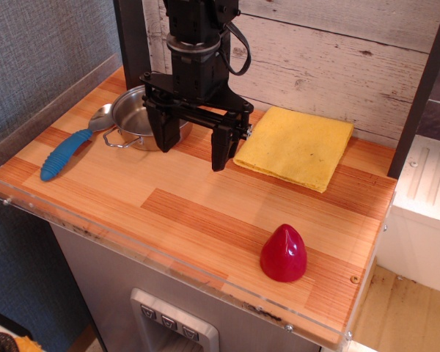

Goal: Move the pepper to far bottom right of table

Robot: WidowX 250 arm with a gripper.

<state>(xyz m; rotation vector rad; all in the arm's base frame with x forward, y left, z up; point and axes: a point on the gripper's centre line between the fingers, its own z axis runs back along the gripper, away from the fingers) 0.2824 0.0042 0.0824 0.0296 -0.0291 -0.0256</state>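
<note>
We see the pepper (284, 254) standing with its rounded base on the table (198, 209) and its pointed tip up, close to the front edge and toward the right end, just inside the clear plastic rim. Nothing touches it. Well apart from it, toward the back of the table, the black gripper (193, 147) hangs with its two fingers (221, 149) pointing down and spread wide, with bare wood showing in the gap between them and nothing held. We cannot tell whether the fingertips touch the planks or hover just above them. Just behind the left finger sits a steel pot (141, 118), open side up, with a wire handle facing the front. Beside the pot on its left lies a spoon (73, 144) with a blue ribbed handle and a metal bowl, its bowl end next to the pot's wall. To the right of the gripper a folded yellow cloth (297, 146) lies flat against the back, its near left corner just beside the right finger. A whitewashed plank wall (330, 51) rises behind the table
</note>
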